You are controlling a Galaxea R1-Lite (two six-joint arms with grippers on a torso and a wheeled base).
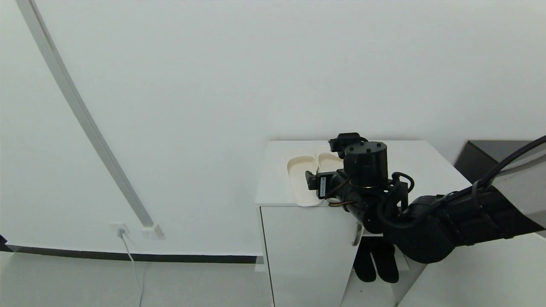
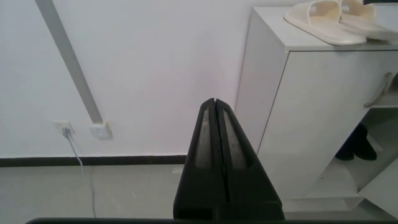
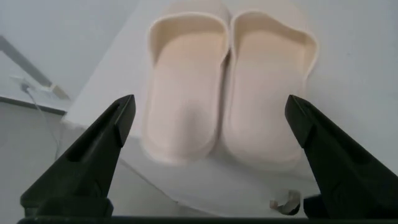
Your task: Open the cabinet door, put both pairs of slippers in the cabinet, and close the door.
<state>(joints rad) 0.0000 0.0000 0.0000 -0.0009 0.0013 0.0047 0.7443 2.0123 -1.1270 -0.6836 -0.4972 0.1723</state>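
- The cabinet [image 1: 307,256] stands open on its right half, so I judge the door-opening step done.
- The black slippers [image 1: 375,262] lie low inside that open half, side by side. That pair looks put away.
- The cream slippers [image 1: 303,175] rest on top of the cabinet, near its left front corner, so they are not yet inside.
- What is left, as I judge it: grasp the cream pair, set it inside the cabinet, and shut the door.
- The cream slippers lie flat, side by side and touching. Their long axis runs from the cabinet's front edge toward the wall behind it.
- Their near ends stick out a little past the front edge. I cannot tell for sure which end is toe and which is heel.
- The black pair also lies front to back inside the cabinet.
- The right claw [image 3: 210,106] hangs above the cabinet top over the cream pair with its jaws wide apart, one on each outer side, holding nothing.
- The left claw [image 2: 215,106] sits off the cabinet's left side, above the level of its top, with its fingers pressed together and nothing between them.
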